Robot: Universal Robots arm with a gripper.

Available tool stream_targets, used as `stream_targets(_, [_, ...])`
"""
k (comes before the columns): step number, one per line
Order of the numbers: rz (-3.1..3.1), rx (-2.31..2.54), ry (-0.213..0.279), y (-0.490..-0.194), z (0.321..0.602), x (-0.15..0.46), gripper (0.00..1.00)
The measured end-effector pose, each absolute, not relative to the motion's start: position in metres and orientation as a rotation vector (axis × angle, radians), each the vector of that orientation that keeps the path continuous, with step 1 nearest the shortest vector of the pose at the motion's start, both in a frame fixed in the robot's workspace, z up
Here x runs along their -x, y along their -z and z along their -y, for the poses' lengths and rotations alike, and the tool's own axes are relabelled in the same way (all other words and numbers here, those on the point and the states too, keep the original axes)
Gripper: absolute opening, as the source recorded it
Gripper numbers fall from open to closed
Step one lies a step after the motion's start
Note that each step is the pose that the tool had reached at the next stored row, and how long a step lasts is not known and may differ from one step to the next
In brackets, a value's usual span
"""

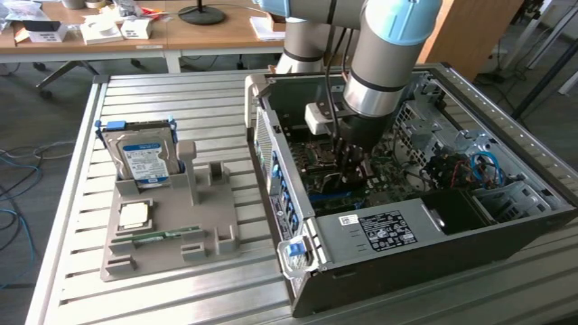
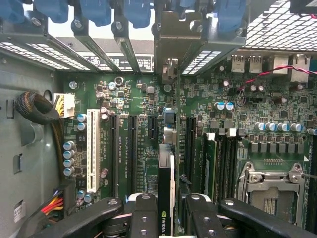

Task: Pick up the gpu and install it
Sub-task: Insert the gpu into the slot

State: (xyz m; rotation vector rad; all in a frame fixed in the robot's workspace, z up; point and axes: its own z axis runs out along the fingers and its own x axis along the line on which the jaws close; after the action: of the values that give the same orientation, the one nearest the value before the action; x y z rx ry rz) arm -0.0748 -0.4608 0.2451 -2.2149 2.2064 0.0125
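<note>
Pincer (image 2: 166, 215): two black fingers (image 2: 141, 218) stood partly closed on the gpu (image 2: 166, 193), one on each face, seen nearest in the wrist view.
Gpu: one thin card, held edge-on and upright between the fingers; its narrow edge looked dark with a pale strip, and a small green logo showed low on it. It hung just above the green motherboard (image 2: 237, 119), in line with the expansion slots; whether it touched a slot I could not tell.
Slots: one long white slot (image 2: 92, 151) and several long black ones (image 2: 115, 153) ran side by side on the motherboard.
Processor socket: one, with a metal frame (image 2: 271, 181), lay beside the black slots.
Blue clips: a row of them (image 2: 96, 11) stood along the far wall of the case in the wrist view.
Computer case (image 1: 407, 264): one, lying open on the bench (image 1: 181, 298), with the arm (image 1: 384, 61) reaching down into it in the exterior view.
Grey holder (image 1: 167, 237): one, on the bench at the exterior view's left of the case.
Hard drive (image 1: 145, 156): one, silver with a blue label, upright at the holder's far end.
Memory stick (image 1: 167, 235): one narrow green strip, lying flat in the holder.
Square chip (image 1: 134, 215): one, flat in the holder between drive and stick.
Wooden desk (image 1: 199, 34): one, farthest off, carrying small boxes and a black lamp base (image 1: 200, 13).
</note>
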Motion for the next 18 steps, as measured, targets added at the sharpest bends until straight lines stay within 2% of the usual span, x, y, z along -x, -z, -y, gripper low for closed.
stream_targets(18, [-2.204,2.213,-0.007,-0.2432,0.4608,0.0779,0.26])
